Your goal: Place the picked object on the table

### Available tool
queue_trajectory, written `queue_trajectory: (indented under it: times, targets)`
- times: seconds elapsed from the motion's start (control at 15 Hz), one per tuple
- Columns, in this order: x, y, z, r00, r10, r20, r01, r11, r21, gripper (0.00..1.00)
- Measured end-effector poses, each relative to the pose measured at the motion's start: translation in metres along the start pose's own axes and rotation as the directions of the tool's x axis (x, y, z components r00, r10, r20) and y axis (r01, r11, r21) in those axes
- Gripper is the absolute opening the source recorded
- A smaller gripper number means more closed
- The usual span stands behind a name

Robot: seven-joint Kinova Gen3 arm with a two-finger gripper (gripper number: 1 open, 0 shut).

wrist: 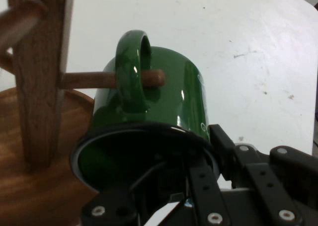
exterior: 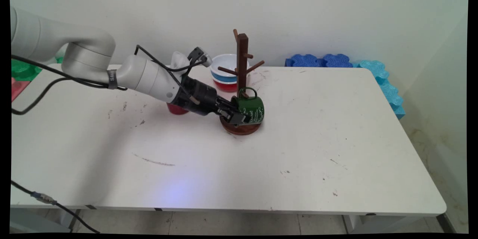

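A green mug [exterior: 253, 109] lies tilted on its side, its mouth toward my gripper [exterior: 238, 115]. Its handle is threaded over a low peg [wrist: 153, 78] of the brown wooden mug tree [exterior: 242, 58]. The mug hangs just above the tree's round base [exterior: 239, 129]. In the hand view the green mug [wrist: 164, 99] fills the centre. My gripper [wrist: 211, 156] is shut on its rim, one finger inside the mouth and one outside on the right wall. The tree's post [wrist: 39, 82] stands at the left, over the base [wrist: 30, 186].
Stacked bowls [exterior: 224, 71] sit behind the tree near the wall. A red cup [exterior: 176, 109] is partly hidden behind my wrist. Blue foam pieces [exterior: 321, 61] line the back right edge, and green and red ones [exterior: 20, 73] the far left.
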Motion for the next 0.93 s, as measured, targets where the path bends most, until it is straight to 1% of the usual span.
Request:
queue_trajectory:
  times: [0.53, 0.93]
  targets:
    - [0.001, 0.016, -0.009, 1.0, 0.028, 0.012, -0.028, 0.999, -0.02, 0.0]
    - [-0.001, 0.025, -0.016, 0.998, 0.053, 0.032, -0.052, 0.998, -0.033, 0.0]
